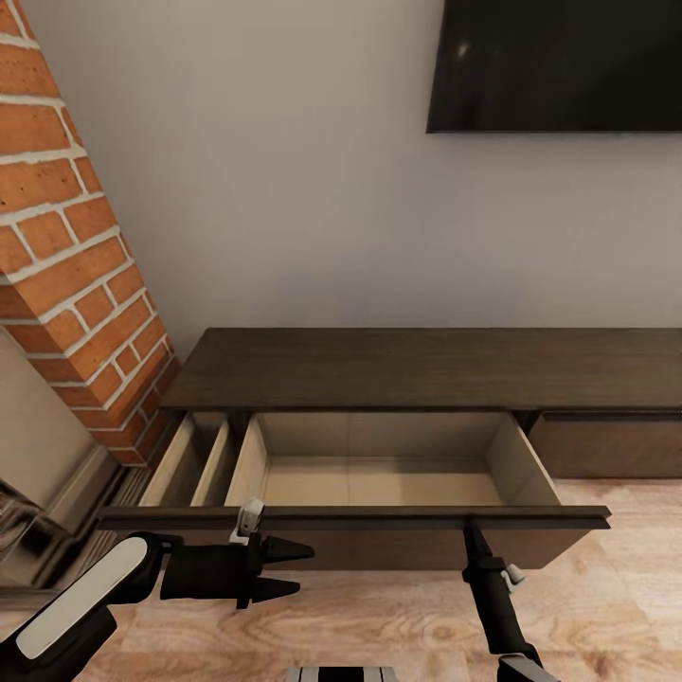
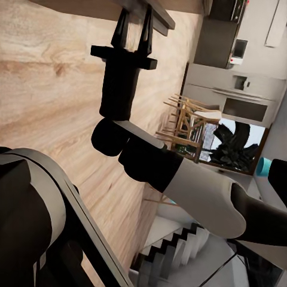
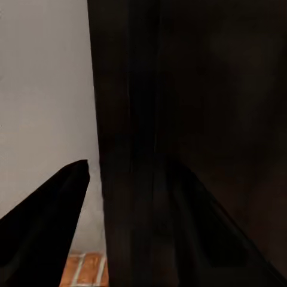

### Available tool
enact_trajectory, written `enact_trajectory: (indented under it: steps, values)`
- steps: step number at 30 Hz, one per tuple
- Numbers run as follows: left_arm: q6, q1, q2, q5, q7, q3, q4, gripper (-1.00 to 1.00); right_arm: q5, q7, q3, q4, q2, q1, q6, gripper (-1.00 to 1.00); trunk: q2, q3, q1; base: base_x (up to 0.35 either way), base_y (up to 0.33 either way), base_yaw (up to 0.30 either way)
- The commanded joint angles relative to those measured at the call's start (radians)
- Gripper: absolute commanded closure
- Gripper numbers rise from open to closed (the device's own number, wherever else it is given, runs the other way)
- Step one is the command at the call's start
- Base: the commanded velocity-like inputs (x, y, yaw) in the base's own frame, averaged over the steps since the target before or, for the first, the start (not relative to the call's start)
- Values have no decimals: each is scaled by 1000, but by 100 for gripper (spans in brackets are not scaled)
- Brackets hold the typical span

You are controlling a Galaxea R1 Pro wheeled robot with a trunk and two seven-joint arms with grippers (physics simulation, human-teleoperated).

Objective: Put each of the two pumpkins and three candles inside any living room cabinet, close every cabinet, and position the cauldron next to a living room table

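The long, low dark brown wood-grain cabinet (image 1: 426, 369) stands against the grey wall, its pale-lined drawer (image 1: 379, 474) pulled out. The right gripper (image 1: 471, 536) reaches up to the drawer's dark front edge; in the right wrist view that front lies between its fingers, apparently clamped. The left gripper (image 1: 301, 568) hangs just before the front with jaws parted, holding nothing.

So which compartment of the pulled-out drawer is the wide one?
The one nearer the right hand: the wide pale compartment; two narrow slots lie toward the red brick column.
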Motion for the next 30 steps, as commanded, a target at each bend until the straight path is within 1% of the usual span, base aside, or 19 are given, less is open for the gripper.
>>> enact_trajectory:
  steps: [1, 10, 24, 30]
  values:
    - [1, -1, 1, 9, 6, -1, 0, -100, -9, 2, 10, 1, 0, -1, 2, -100, 0, -1, 0, -2, 0, 0]
    - [1, -1, 1, 9, 6, -1, 0, -100, -11, 1, 10, 1, -3, -1, 7, -100, 0, -1, 0, -28, 0, 0]
    - [1, -1, 1, 9, 6, 2, 2, -100, -9, -3, 10, 4, -2, -1, 7, -100, 0, -1, 0, -201, 0, 0]
    - [1, -2, 1, 9, 6, 3, 4, -100, -9, -34, 10, 11, -3, 0, 8, -100, 0, -1, 0, -210, 0, 0]
